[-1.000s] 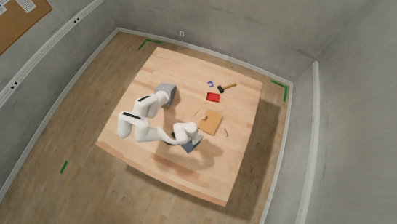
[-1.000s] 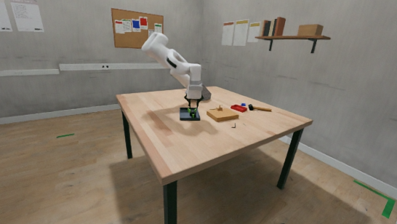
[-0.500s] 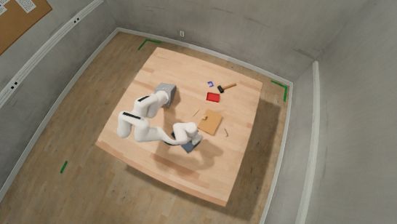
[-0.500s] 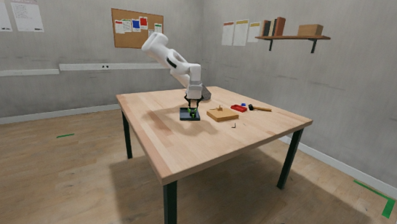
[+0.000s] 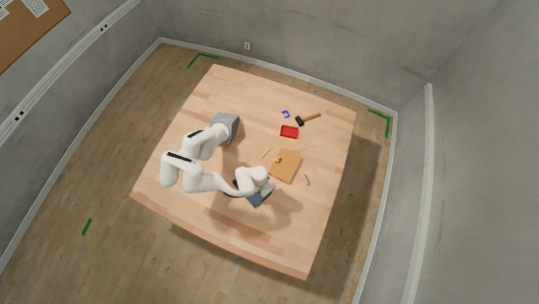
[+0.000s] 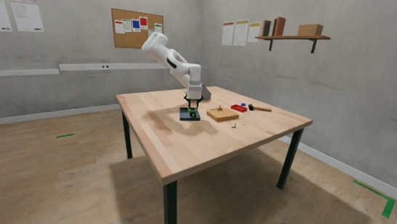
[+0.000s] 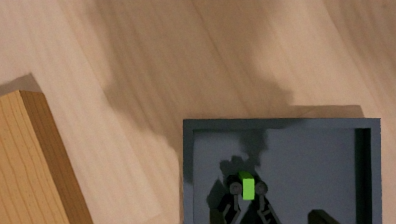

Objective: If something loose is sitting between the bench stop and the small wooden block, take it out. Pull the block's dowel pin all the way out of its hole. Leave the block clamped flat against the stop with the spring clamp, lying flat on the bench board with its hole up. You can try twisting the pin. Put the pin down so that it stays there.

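Observation:
My gripper (image 6: pixel 192 110) hangs straight down over a dark grey tray (image 6: pixel 188 116) near the middle of the table. Its fingers stand open. In the wrist view a small green piece (image 7: pixel 246 189) sits between the open fingers, low in the tray (image 7: pixel 282 172); I cannot tell whether the fingers touch it. The wooden bench board (image 5: pixel 285 165) lies just to the right of the tray, and its corner shows in the wrist view (image 7: pixel 30 160). A small wooden block (image 5: pixel 277 159) (image 6: pixel 219 108) stands on the board near its far edge. The blue spring clamp (image 5: pixel 288 115) lies apart, at the back of the table.
A red flat piece (image 5: pixel 289 131) and a hammer (image 5: pixel 307 118) lie behind the board. A thin wooden stick (image 5: pixel 266 153) lies left of the board. A small dark angled tool (image 5: pixel 307 180) lies to the right of it. The arm's grey base (image 5: pixel 225 127) stands behind the tray.

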Available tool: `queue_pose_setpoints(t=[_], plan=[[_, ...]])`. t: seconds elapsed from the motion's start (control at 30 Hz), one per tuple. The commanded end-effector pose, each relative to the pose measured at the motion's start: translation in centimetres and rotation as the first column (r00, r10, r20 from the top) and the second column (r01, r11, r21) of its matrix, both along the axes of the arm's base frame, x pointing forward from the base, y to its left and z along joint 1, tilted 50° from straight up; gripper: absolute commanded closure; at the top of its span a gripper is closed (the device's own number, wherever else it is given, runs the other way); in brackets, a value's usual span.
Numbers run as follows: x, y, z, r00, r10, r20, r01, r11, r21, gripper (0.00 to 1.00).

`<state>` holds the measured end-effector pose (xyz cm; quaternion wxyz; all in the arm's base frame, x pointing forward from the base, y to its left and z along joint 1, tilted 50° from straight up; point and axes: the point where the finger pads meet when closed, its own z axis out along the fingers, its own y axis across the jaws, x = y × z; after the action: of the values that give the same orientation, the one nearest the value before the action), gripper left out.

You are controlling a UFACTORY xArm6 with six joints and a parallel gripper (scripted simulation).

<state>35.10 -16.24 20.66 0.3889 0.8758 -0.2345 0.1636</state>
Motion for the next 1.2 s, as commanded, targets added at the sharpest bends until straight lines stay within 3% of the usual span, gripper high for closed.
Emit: queue_pose_setpoints(t=[0.0, 1.17], plan=[[0.1, -0.1, 0.0, 1.000, 0.001, 0.002, -0.001, 1.000, 0.002, 0.47], [0.5, -2.5, -2.0, 1.000, 0.001, 0.002, -0.001, 1.000, 0.002, 0.47]])
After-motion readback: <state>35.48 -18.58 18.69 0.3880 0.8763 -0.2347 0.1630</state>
